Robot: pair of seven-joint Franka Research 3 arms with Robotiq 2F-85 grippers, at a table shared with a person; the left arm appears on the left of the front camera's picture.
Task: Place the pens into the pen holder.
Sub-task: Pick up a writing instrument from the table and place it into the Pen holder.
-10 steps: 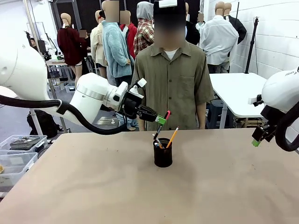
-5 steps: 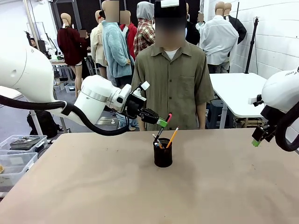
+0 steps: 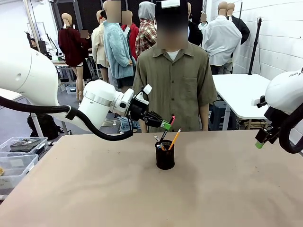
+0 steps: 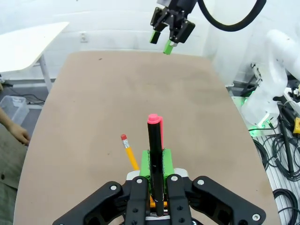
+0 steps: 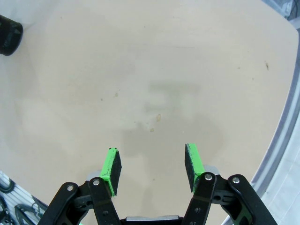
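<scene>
The black mesh pen holder point(image 3: 164, 156) stands mid-table, with a yellow pencil point(image 3: 174, 139) and a pale pen point(image 3: 157, 140) leaning in it. Just above it my left gripper point(image 3: 165, 125) is shut on a black pen with a red cap point(image 3: 166, 128), which slants down so its lower end reaches the holder's mouth. In the left wrist view the green pads point(image 4: 167, 161) clamp that black pen point(image 4: 154, 159), with the pencil point(image 4: 129, 153) beside it. My right gripper point(image 3: 259, 142) hangs open at the table's right edge; its pads point(image 5: 111, 168) have nothing between them, and the holder point(image 5: 8, 40) is far off.
A person point(image 3: 175, 80) stands at the far side of the table, right behind the holder. Clear plastic bins point(image 3: 19, 153) sit off the table's left edge. A white table point(image 3: 239, 92) stands behind on the right. The tan tabletop point(image 3: 94, 189) is bare around the holder.
My left gripper has moved a little down and to the right with the black pen, bringing its lower end to the holder's mouth. The right arm has stayed still.
</scene>
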